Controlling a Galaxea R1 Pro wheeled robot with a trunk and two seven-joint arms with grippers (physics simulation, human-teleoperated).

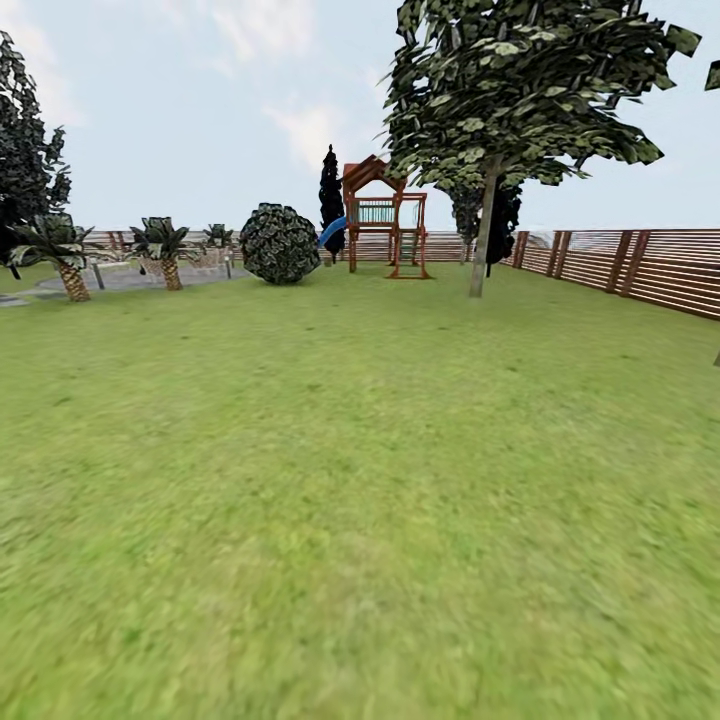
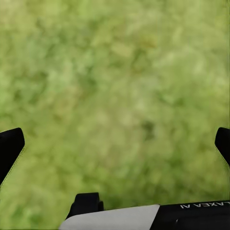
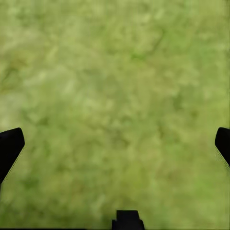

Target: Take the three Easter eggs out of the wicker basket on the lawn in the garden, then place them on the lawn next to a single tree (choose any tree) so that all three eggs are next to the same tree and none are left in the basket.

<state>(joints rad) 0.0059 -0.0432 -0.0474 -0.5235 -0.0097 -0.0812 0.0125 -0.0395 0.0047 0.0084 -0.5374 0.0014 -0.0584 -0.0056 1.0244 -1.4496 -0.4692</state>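
Observation:
The lawn (image 1: 360, 480) spreads wide and green ahead of me in the head view. A tree (image 1: 484, 240) with a pale straight trunk and mottled dark leaves stands far off to the right of centre, near the fence. The Easter eggs and the wicker basket are out of view. My left gripper (image 2: 115, 143) is open over bare grass, its black fingertips (image 2: 10, 148) far apart with nothing between them. My right gripper (image 3: 115, 143) is open too, over grass, fingertips (image 3: 10, 146) spread wide and empty.
A brown slat fence (image 1: 640, 265) runs along the right and back. A wooden play tower (image 1: 385, 215) with a blue slide (image 1: 333, 232) stands at the back centre, beside a round bush (image 1: 279, 243). Palms (image 1: 62, 255) and a paved patch lie at the left.

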